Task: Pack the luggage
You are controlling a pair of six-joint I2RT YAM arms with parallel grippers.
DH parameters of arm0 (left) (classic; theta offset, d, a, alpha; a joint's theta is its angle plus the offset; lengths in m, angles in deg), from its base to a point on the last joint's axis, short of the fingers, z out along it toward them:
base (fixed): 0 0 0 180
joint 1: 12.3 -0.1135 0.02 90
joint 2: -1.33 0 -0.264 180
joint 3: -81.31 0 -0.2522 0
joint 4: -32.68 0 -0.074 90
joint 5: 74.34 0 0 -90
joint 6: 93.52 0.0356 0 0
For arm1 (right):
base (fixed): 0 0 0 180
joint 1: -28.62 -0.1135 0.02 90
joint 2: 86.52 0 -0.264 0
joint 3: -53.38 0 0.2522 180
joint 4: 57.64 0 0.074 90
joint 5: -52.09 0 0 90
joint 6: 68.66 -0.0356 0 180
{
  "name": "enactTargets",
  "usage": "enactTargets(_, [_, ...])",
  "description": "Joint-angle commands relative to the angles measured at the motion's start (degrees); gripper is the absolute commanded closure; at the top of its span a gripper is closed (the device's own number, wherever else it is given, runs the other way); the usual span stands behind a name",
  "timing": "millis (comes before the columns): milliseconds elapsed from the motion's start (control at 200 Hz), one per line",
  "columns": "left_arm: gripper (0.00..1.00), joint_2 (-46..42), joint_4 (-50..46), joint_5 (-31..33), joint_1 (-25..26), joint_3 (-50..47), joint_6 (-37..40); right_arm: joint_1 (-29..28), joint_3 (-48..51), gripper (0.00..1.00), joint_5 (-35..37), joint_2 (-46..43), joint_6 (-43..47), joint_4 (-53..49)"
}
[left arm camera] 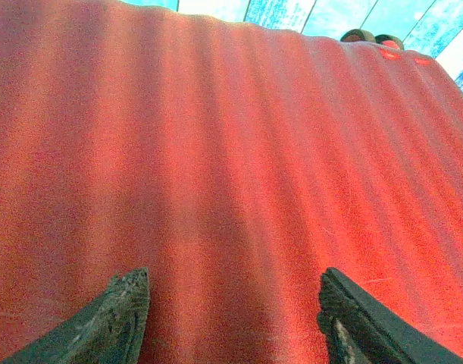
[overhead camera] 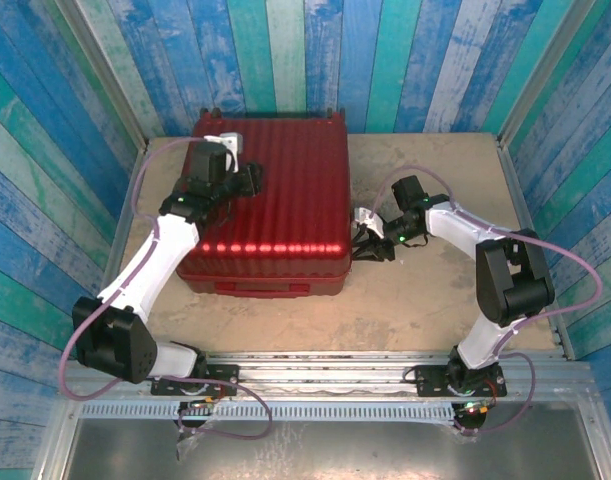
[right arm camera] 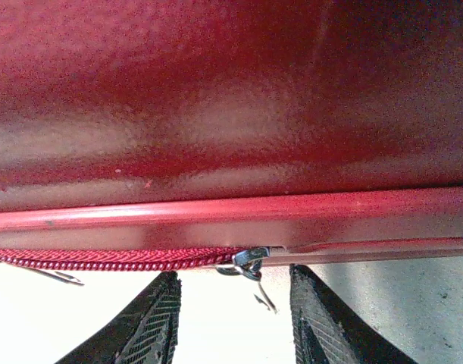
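The right gripper (right arm camera: 233, 299) has its two fingers spread. The small metal zipper pull (right arm camera: 250, 267) hangs just in the gap between them. As far as I can see neither finger touches it, so nothing is pinched. Beside the pull, a band of red zipper teeth (right arm camera: 117, 259) runs along the seam under the rim of the luggage (right arm camera: 216, 114). I cannot tell on which side of the pull the seam is already joined.

The left gripper (left arm camera: 235, 303) is spread as well and holds nothing. It is very close above the ribbed upper shell of the luggage (left arm camera: 231, 152); whether the fingertips rest on it I cannot tell.

The luggage (overhead camera: 280, 215) lies flat and closed on the table (overhead camera: 435, 300), toward the far left part of it. I judge that the step in hand is the zipping of the closed case. The next move calls for the right fingers to close exactly on the thin pull, which can easily slip aside. Then they must draw it along the seam, following the edge, while the left arm presses the shell down.

The top view shows both arms and the whole case, with the left gripper (overhead camera: 248, 180) over its far-left part and the right gripper (overhead camera: 371, 243) at its right side, but the pull is too small to see there. The right wrist view gives the pull and teeth clearly. The left wrist view gives the ribs and the dark wheels (left arm camera: 371, 36) at the far edge.
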Motion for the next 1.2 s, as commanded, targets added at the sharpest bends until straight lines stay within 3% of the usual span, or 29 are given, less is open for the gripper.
enactTargets(0, [0.43,3.8,-12.7,-10.7,1.5,-6.2,-3.0,-0.6,-0.7,0.64,-0.2,-1.1,0.1,-0.5])
enactTargets(235, [0.53,3.6,-9.0,-14.3,1.5,-9.2,-3.6,-0.6,0.1,0.79,0.8,-2.0,-1.0,1.1])
enactTargets(371, [0.68,3.8,-5.8,-17.0,1.5,-11.4,-6.2,-0.7,2.5,0.99,1.9,-3.9,-2.8,5.0])
enactTargets(521, [0.84,2.8,1.7,-20.5,1.5,-16.3,-13.1,-2.0,8.9,1.00,6.4,-9.5,-5.8,11.8])
enactTargets(656, [1.00,2.7,6.7,-19.3,1.5,-20.0,-18.7,-6.0,14.9,1.00,15.6,-14.7,-7.0,16.0])
enactTargets(871, [1.00,4.6,10.6,-17.0,1.5,-23.0,-24.1,-14.6,18.0,1.00,28.5,-16.8,-9.5,17.1])
enactTargets(1197, [1.00,6.3,15.1,-15.2,1.5,-26.0,-27.9,-24.2,21.6,1.00,41.0,-17.7,-13.5,18.6])
